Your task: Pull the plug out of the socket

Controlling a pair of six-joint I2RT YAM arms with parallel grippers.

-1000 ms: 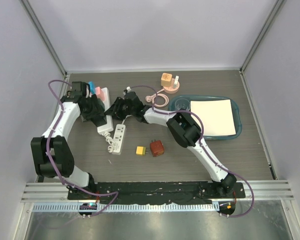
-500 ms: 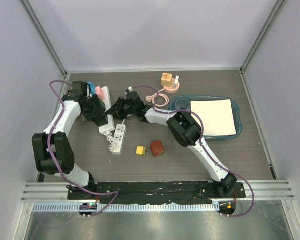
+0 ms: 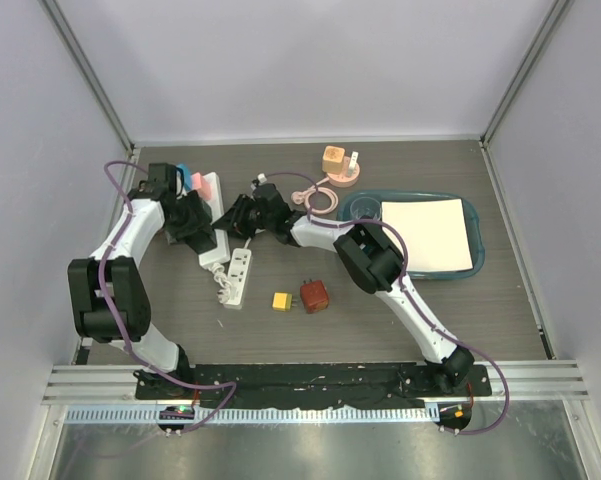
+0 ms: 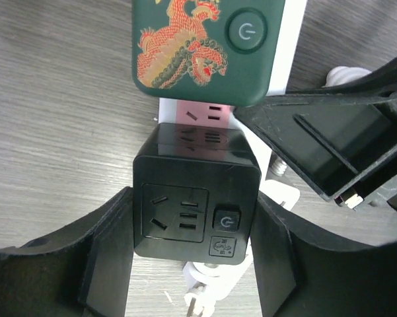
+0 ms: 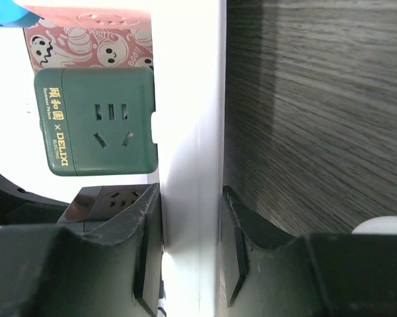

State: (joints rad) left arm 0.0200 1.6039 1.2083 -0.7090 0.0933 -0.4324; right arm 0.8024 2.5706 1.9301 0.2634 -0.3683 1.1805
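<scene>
The plug, a black cube adapter (image 4: 185,173), sits in the socket, a white power strip (image 4: 292,39), just below a green adapter with a dragon print (image 4: 208,46). My left gripper (image 4: 193,221) is shut on the black plug, one finger flat against each side. My right gripper (image 5: 190,211) is shut on the long edge of the white power strip (image 5: 191,132), beside the green adapter (image 5: 99,122) and the black plug (image 5: 109,198). From above, both grippers (image 3: 198,228) (image 3: 235,215) meet at the strip (image 3: 211,188) at the left back of the table.
A second white power strip (image 3: 237,275) lies just in front of the grippers. A yellow plug (image 3: 281,300) and a red-brown plug (image 3: 314,296) sit mid-table. A teal tray (image 3: 477,262) with white paper is at the right, an orange block (image 3: 332,158) behind.
My right gripper has narrowed onto the strip's edge and hardly shifted. The left gripper has stayed around the black plug, its arm barely moving.
</scene>
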